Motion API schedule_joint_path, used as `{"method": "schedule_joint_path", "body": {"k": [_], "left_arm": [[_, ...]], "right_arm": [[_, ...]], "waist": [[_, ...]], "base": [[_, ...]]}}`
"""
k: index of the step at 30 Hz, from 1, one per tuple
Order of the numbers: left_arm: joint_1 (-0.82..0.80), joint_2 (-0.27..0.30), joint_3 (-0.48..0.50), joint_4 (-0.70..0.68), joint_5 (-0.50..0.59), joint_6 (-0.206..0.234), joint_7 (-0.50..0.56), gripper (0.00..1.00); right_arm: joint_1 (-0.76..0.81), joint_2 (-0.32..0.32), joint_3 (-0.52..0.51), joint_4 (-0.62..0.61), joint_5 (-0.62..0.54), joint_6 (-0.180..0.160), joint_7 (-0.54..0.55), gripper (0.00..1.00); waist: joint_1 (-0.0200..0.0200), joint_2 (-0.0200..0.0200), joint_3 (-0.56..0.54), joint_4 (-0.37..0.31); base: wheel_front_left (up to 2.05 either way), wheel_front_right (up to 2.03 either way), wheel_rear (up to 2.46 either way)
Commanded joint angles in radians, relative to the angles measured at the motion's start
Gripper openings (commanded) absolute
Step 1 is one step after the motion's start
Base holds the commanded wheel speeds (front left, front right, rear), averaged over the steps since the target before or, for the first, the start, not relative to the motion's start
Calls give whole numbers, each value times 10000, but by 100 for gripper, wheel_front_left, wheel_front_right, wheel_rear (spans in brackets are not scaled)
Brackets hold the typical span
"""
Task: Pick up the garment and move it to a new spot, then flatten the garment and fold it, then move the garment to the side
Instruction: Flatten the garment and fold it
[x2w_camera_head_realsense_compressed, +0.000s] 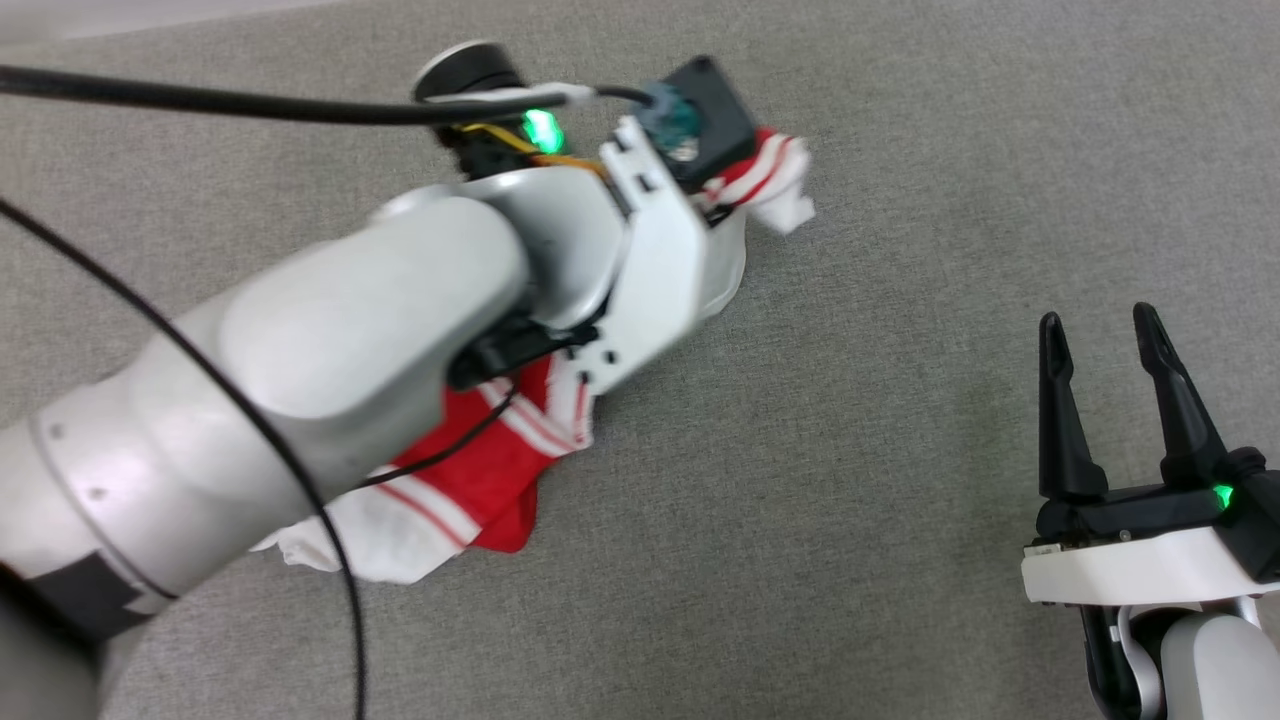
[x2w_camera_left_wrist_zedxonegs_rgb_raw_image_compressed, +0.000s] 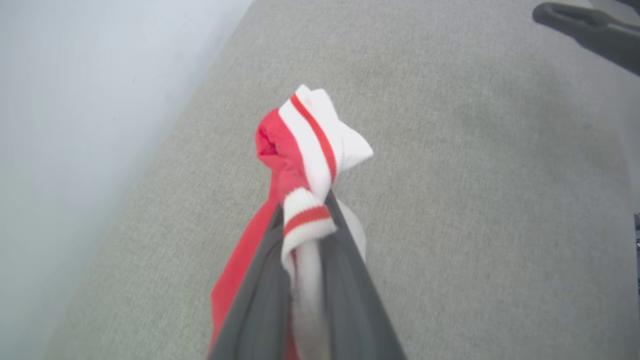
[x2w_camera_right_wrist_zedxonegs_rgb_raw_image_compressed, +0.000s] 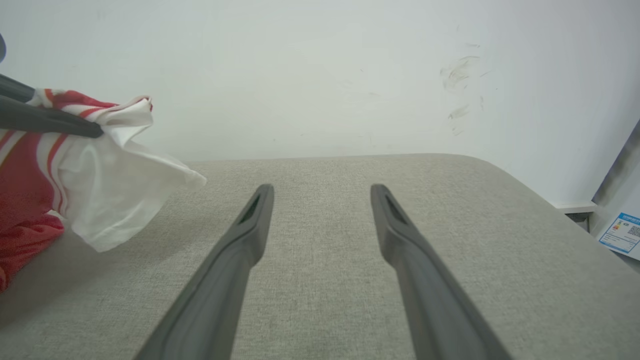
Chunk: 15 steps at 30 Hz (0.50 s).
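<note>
One striped edge of the garment (x2w_camera_left_wrist_zedxonegs_rgb_raw_image_compressed: 320, 135) is clamped in the left end effector (x2w_camera_left_wrist_zedxonegs_rgb_raw_image_compressed: 306, 215), presumably so that the bunch can be carried to a new spot. Its long axis is seen to run from just past the fingertips back beneath the wrist, the tail resting on the grey surface (x2w_camera_head_realsense_compressed: 850, 450). The right end effector (x2w_camera_head_realsense_compressed: 1097, 320) is held spread and empty, well apart.

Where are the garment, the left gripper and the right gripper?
garment (x2w_camera_head_realsense_compressed: 490, 500), head view, on its red body fabric.
left gripper (x2w_camera_left_wrist_zedxonegs_rgb_raw_image_compressed: 305, 207), left wrist view, midway between fingertips clamping striped trim.
right gripper (x2w_camera_right_wrist_zedxonegs_rgb_raw_image_compressed: 322, 187), right wrist view, midway between open fingertips.
</note>
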Motion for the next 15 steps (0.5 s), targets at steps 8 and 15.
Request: {"method": "schedule_joint_path", "body": {"k": [8, 15], "left_arm": [[1284, -1582, -1, 186, 1289, -7, -423, 0], [3513, -2294, 11, 348, 2164, -7, 459, 0]], "right_arm": [[87, 13, -219, -148, 84, -3, -16, 100], [-144, 13, -328, -94, 243, -3, -16, 100]], "waist": [[0, 0, 261, -151], [0, 0, 530, -365]], "base": [[0, 0, 0], [0, 0, 0]]}}
